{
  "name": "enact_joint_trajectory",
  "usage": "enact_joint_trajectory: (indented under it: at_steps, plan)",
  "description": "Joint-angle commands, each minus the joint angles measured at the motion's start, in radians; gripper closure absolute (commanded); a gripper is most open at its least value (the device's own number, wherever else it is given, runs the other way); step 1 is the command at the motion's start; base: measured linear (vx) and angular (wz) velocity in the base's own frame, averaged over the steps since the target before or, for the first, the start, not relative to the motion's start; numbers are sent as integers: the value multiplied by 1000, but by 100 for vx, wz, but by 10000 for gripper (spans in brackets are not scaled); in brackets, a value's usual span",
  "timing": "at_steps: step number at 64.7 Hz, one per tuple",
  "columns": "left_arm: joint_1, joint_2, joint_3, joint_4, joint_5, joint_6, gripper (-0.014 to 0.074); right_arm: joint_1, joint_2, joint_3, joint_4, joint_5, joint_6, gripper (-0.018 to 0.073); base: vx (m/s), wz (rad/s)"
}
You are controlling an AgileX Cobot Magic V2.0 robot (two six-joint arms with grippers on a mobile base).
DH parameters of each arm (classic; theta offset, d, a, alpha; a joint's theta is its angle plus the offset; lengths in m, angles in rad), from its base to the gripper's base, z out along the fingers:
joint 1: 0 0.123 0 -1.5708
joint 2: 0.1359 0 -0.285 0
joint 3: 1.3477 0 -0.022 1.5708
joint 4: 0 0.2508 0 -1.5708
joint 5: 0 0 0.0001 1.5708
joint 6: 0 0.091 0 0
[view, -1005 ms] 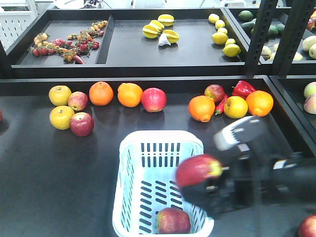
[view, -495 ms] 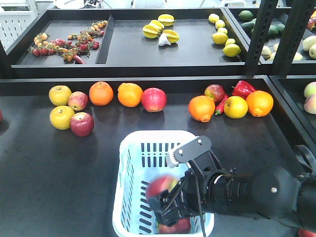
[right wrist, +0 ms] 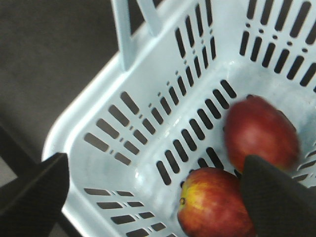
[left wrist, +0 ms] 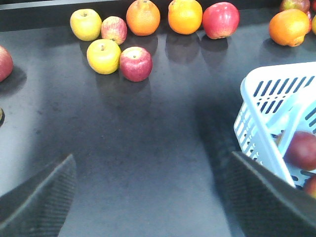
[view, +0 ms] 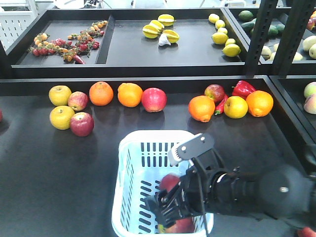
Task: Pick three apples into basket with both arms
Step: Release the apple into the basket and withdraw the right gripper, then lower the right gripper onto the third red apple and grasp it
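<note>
Right gripper (right wrist: pixel 148 182) now spread wide, lower frame; second apple (right wrist: pixel 260 133) just dropped into basket (right wrist: pixel 89 123) beside first apple (right wrist: pixel 212 207). Left gripper (left wrist: pixel 158 197) also wide, empty. One remaining.

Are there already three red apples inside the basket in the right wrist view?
No, the basket holds only two apples there, one behind the other.

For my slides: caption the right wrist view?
Two red apples lie in the basket between the right gripper's open fingers.
</note>
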Motion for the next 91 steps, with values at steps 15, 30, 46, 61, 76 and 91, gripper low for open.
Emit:
enact_joint_trajectory:
  at_steps: [15,30,46,61,76,91]
  plan:
    - [2,-1,-26,-7,-60,-10,6,-230,-174,-29,-163,204,176,-29,0,0]
    - [2,-1,-26,-7,-60,-10,6,-536,-234,-29,-540,457,399,-29,0,0]
    - [2,-1,-26,-7,-60,-10,6,-778,-239,-29,-886,564,567,-29,0,0]
    - [2,-1,-26,-7,-60,-10,6,-894,-224,-26,-961,526,643,-29,0,0]
    - [2,-1,-26,-7,-60,-10,6,-900,-148,-26,-1036,498,657,-38,0,0]
    - [2,-1,-26,-7,-60,-10,6,-900,-29,-26,-1054,478,658,-45,0,0]
